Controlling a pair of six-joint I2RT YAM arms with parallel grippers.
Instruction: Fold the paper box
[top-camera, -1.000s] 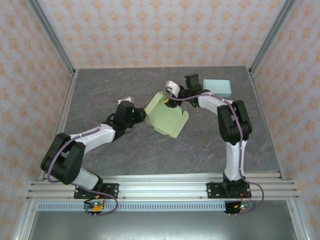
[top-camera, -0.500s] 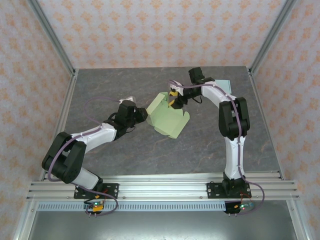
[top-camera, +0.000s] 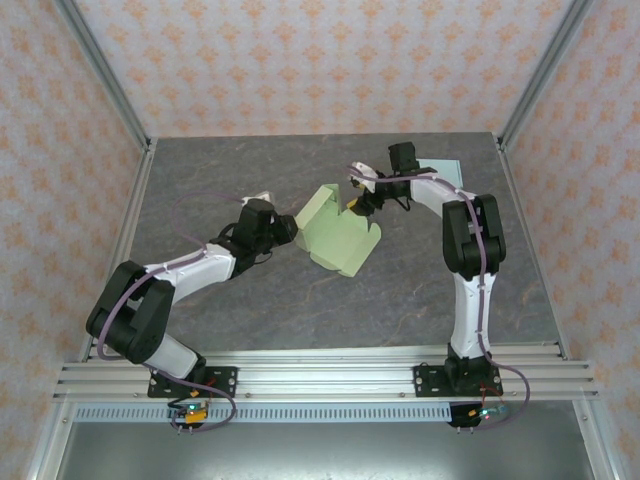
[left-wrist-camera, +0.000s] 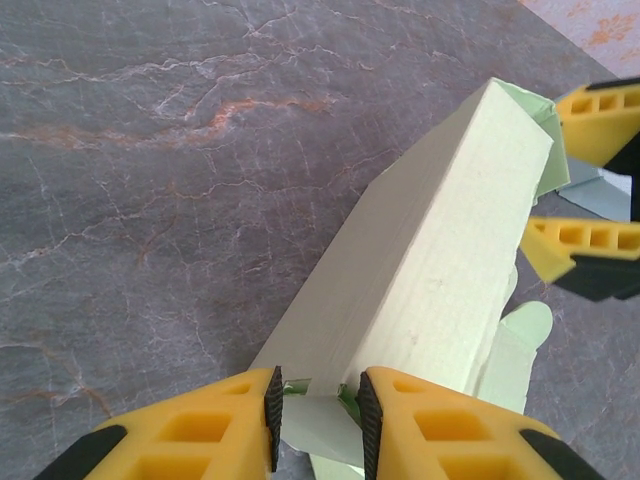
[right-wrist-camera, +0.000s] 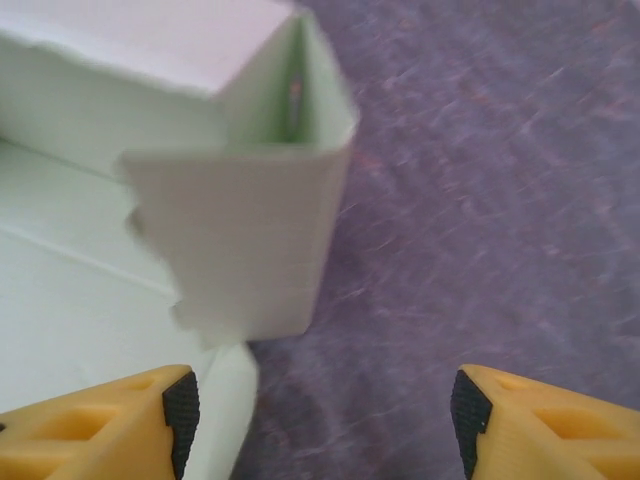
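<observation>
One box edge in left claw

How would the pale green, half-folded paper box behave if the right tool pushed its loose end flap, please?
The pale green paper box likely flexes rather than resists: its end flap is thin creased sheet. It looks hollow and light, so it would probably slide on the grey table were the left tool not pinching its tab.

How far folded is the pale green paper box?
Partly: the pale green paper box has one wall raised, other panels spread open.
</observation>
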